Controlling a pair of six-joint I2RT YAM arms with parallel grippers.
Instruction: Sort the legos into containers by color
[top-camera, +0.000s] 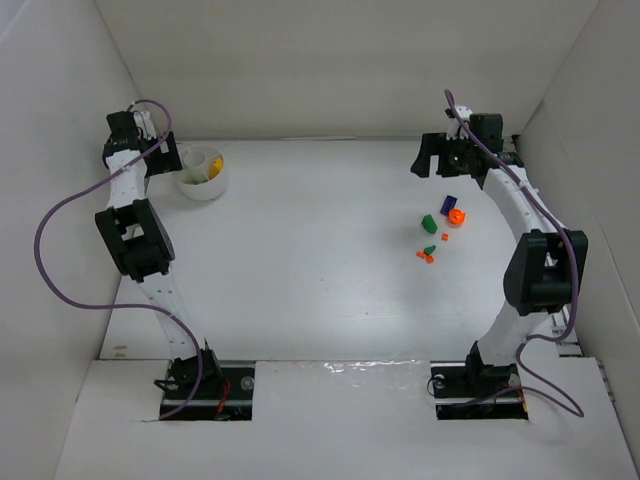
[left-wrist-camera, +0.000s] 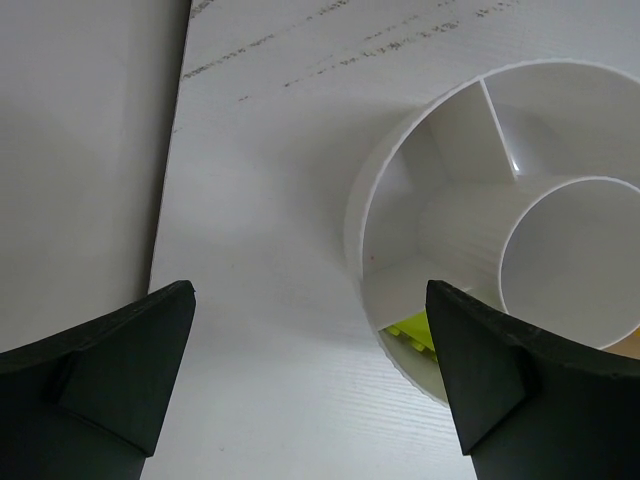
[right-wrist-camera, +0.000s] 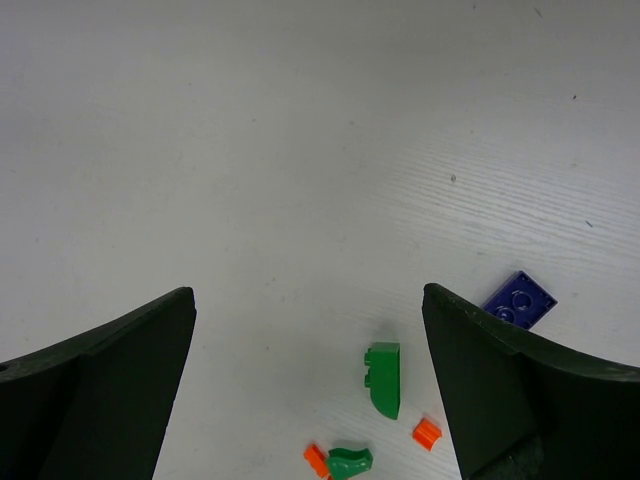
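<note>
This is a robotics lab cell. A bare white bench (top-camera: 300, 270) is boxed in on three sides by plain white walls (top-camera: 340, 60), like a purpose-built test enclosure. Two small arms, left (top-camera: 135, 240) and right (top-camera: 545, 270), are bolted into cut-outs at its near edge, with purple cables (top-camera: 40, 240) looping loose beside them. The only props on it — a few toy bricks (top-camera: 457, 215) and a white bowl (top-camera: 200, 193) — look like trial pieces.
</note>
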